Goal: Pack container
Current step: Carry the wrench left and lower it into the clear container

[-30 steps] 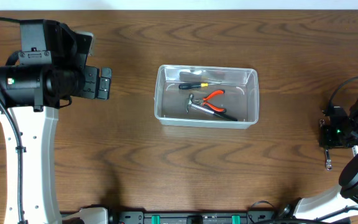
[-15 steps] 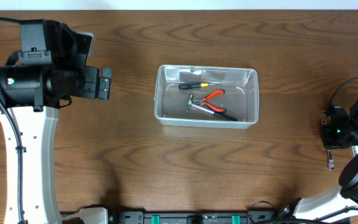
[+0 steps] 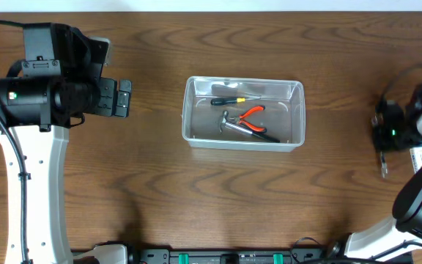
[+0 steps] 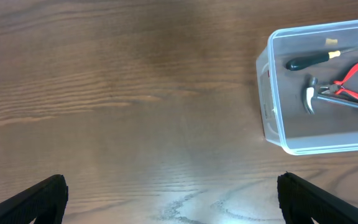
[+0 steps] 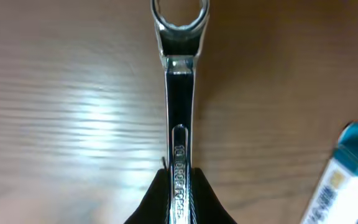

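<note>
1. Since a second ago, my right gripper [image 5: 180,186] has closed and swung toward the far side of the table [image 3: 196,44], taking the wrench [image 5: 180,93] with it.
2. Its jaws are pinched tight on the wrench's flat shank, with the ring end pointing ahead. My left gripper [image 4: 173,198] stands wide apart and holds nothing.
3. The container [image 3: 189,110] sits mid-table between my arms, well apart from the right gripper. It already holds a hammer [image 3: 233,126], pliers [image 3: 253,116] and a screwdriver [image 3: 226,101].
4. The container looks like thin, light plastic and would probably slide if nudged. If it needs moving, I would grip it by the rim of a short wall. The polished steel wrench is stiff and probably slippery, so it may pivot in my grip.
5. My right wrist view cuts off the wrench's other end. A blue-and-white box [image 5: 344,177] is cut off at the frame edge and its print is blurred.
</note>
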Robot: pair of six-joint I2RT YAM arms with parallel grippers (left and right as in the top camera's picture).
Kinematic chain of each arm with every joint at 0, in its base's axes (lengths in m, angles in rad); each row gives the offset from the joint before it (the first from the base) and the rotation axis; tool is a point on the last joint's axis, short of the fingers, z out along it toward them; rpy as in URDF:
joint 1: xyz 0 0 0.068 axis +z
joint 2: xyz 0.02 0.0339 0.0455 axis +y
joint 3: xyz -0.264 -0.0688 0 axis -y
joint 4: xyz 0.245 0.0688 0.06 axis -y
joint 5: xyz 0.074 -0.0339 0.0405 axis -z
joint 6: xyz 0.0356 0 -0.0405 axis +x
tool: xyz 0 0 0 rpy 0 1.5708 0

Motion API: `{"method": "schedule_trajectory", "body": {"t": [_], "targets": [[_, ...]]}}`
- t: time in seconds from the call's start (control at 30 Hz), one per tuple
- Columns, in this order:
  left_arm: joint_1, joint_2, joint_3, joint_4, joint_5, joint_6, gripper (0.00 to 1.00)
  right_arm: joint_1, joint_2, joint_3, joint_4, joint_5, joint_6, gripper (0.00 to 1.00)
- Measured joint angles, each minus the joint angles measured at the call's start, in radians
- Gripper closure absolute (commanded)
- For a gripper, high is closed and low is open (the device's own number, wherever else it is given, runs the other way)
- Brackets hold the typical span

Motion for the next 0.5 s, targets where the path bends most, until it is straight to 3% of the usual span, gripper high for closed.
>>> {"method": "schedule_trajectory", "body": {"t": [0.27, 0.5], "targets": [[0.000, 0.000, 0.000, 0.002, 0.000, 0.000, 0.02, 0.226, 0.005, 0.376, -0.252, -0.036, 0.003, 0.99], [0.000, 0.000, 0.000, 0.002, 0.000, 0.000, 0.02, 0.442, 0.005, 0.621, -0.320, -0.054, -0.072, 0.99]]}}
